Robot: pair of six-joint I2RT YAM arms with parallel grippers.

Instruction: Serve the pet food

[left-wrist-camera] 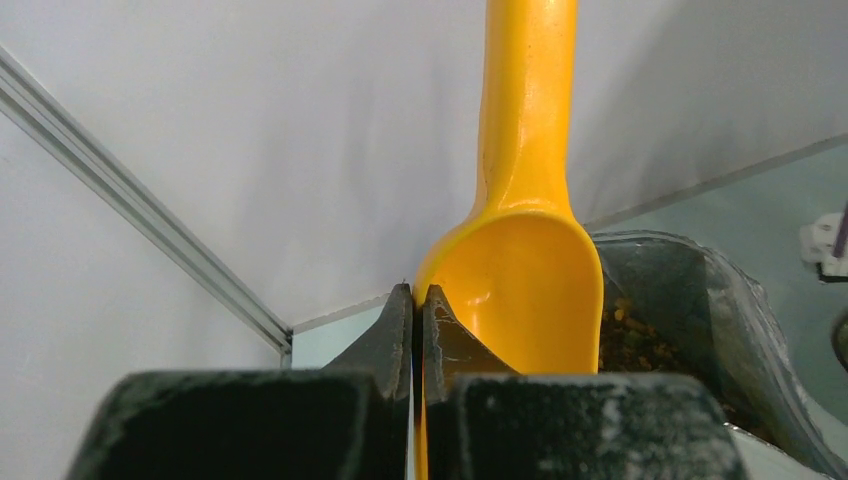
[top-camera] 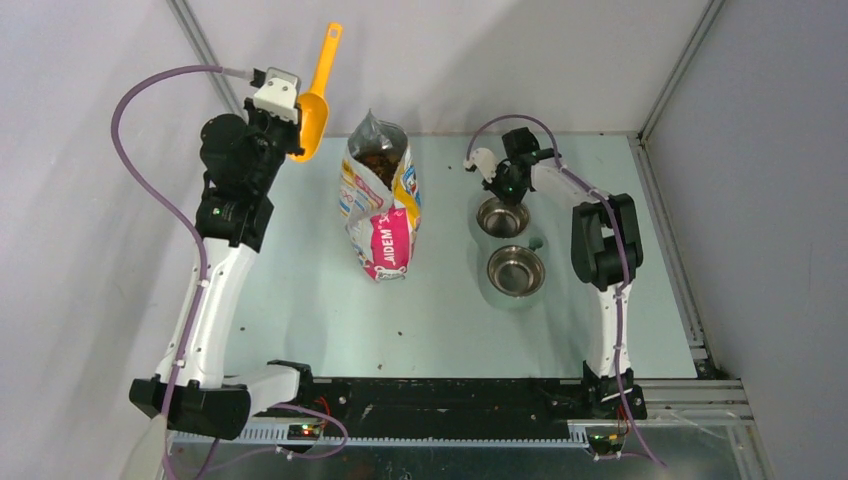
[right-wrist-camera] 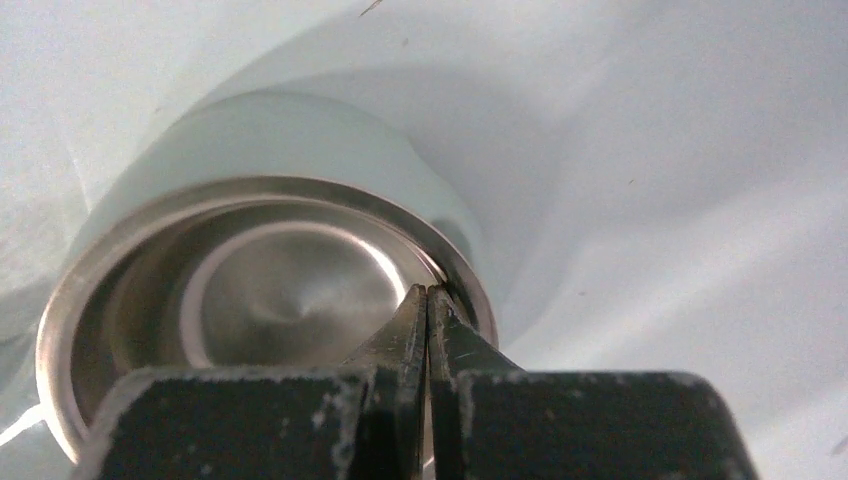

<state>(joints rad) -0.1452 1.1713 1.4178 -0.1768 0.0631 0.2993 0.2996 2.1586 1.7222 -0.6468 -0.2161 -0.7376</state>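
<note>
Two jaw pairs are shut, the left gripper's (left-wrist-camera: 414, 300) clamped on the scoop's (left-wrist-camera: 525, 290) rim, the right gripper's (right-wrist-camera: 427, 300) together at the far bowl's (right-wrist-camera: 270, 183) rim, while the kibble (top-camera: 379, 160), light and loose, lies in the open bag (top-camera: 385, 215), probably best scooped, not pinched.

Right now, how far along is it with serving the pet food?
Done: the printed pet food bag stands open, brown kibble showing inside. In hand: the left gripper is shut on the yellow plastic scoop, empty, raised beside the bag; the right gripper is shut, tips at the rim of the far steel bowl. Left: scooping and pouring, since both it and the near steel bowl are empty.
</note>
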